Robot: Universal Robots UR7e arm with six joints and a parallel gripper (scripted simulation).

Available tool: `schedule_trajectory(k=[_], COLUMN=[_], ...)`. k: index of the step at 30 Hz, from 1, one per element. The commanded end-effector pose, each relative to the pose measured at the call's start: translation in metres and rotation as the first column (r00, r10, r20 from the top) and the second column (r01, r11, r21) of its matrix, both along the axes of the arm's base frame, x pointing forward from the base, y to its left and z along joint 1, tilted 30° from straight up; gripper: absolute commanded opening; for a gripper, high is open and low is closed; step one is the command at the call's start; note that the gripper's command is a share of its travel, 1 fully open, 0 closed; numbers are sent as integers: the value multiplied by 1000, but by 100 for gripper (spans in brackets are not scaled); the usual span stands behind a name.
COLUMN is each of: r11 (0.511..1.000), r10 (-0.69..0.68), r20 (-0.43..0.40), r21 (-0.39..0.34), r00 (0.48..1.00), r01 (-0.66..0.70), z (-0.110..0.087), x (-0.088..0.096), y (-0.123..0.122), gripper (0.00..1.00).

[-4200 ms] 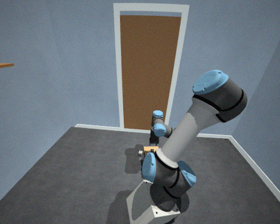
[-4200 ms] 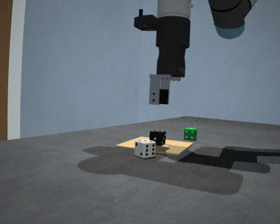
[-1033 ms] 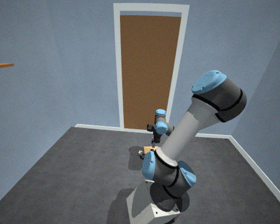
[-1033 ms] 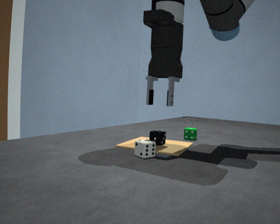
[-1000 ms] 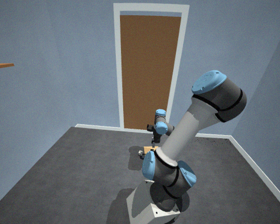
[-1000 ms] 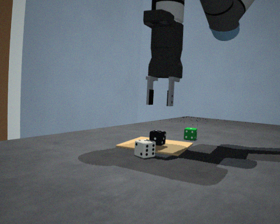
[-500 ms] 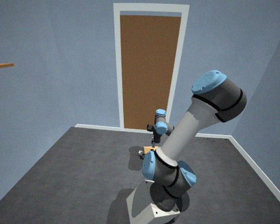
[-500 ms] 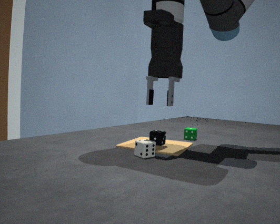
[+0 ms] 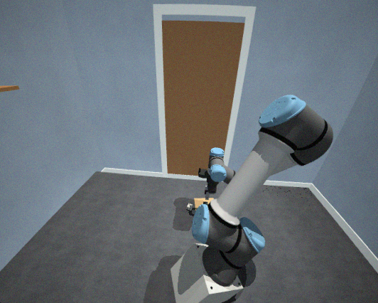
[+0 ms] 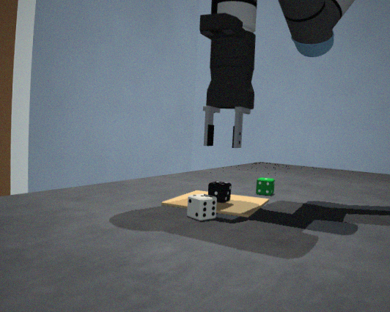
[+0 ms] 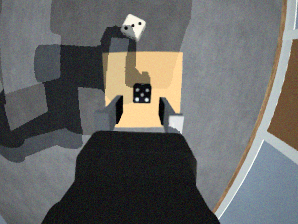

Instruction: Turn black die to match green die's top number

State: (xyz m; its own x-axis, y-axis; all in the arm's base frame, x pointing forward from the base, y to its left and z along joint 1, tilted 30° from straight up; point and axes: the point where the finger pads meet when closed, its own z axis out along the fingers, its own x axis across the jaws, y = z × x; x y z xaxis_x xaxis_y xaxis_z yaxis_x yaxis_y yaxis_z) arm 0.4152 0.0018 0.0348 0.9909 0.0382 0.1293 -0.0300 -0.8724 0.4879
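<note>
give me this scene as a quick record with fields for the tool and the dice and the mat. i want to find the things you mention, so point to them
tool: point(image 10: 223, 146) point(image 11: 141, 111) open, above the mat, holding nothing
black die: point(image 10: 219, 192) point(image 11: 142, 93) on the mat, five on top
white die: point(image 10: 201, 207) point(image 11: 134, 27) off the mat, three on top
green die: point(image 10: 265, 186) off the mat, top looks like a one
mat: point(image 10: 243, 206) point(image 11: 117, 65) tan, flat
contact: tool touches no die
left to do: black die still needs turning, if green is a one

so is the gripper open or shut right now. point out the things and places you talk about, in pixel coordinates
Open: the gripper point(image 10: 223, 146) point(image 11: 140, 104) hangs above the black die point(image 10: 219, 192) point(image 11: 142, 93), its fingers apart with nothing between them.
</note>
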Motion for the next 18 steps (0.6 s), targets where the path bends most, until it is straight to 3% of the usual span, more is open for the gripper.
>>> schedule_trajectory(k=[1,18], r11=[1000,1000], r10=[0,0], r20=[1,1], r21=[0,0], r00=[1000,1000], r01=[0,0], z=[0,-5], x=[0,1], y=[0,-3], gripper=[87,87])
